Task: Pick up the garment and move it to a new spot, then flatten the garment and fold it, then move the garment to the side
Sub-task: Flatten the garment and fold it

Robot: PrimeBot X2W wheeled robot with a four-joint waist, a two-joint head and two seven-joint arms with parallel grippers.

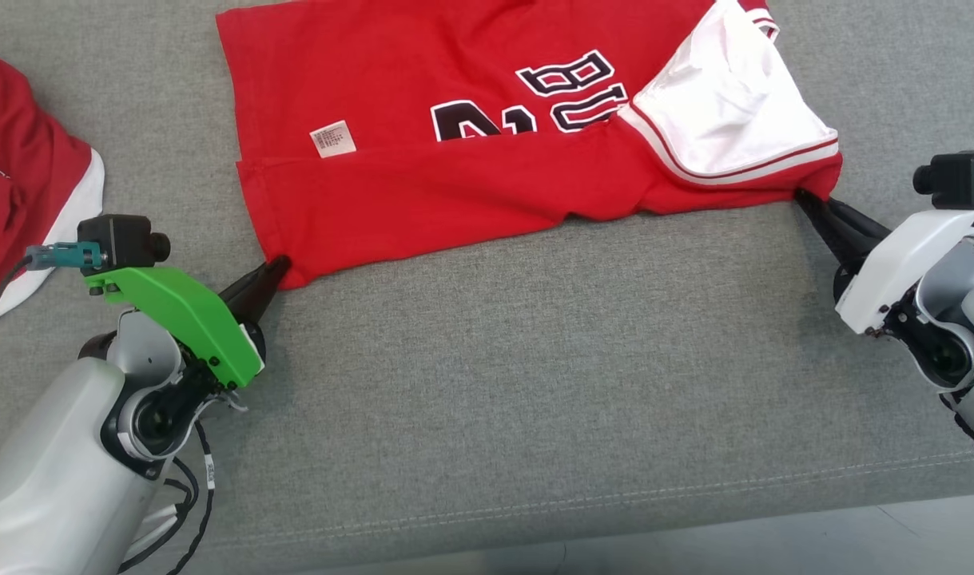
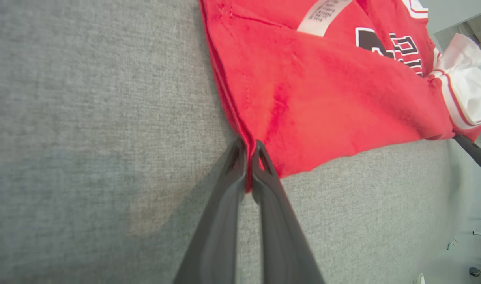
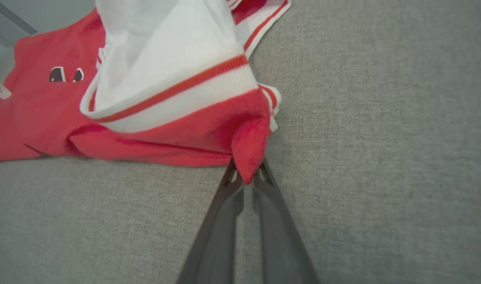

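Observation:
The garment (image 1: pixel 487 144) is a red jersey with black-and-white lettering, a small white label and a white sleeve trimmed in red. It lies spread on the grey cushion across the top of the head view. My left gripper (image 1: pixel 279 267) is shut on the garment's near left corner; in the left wrist view the red hem (image 2: pixel 264 118) is pinched between the fingers at the left gripper's tips (image 2: pixel 248 148). My right gripper (image 1: pixel 806 198) is shut on the near right corner below the white sleeve, where a red fold (image 3: pixel 250 146) sits clamped between the right gripper's tips (image 3: pixel 246 173).
A second red-and-white garment (image 1: pixel 23 184) lies bunched at the far left of the grey cushion (image 1: pixel 534 383). The cushion's front seam and edge (image 1: pixel 614 499) run along the bottom, with pale floor beyond.

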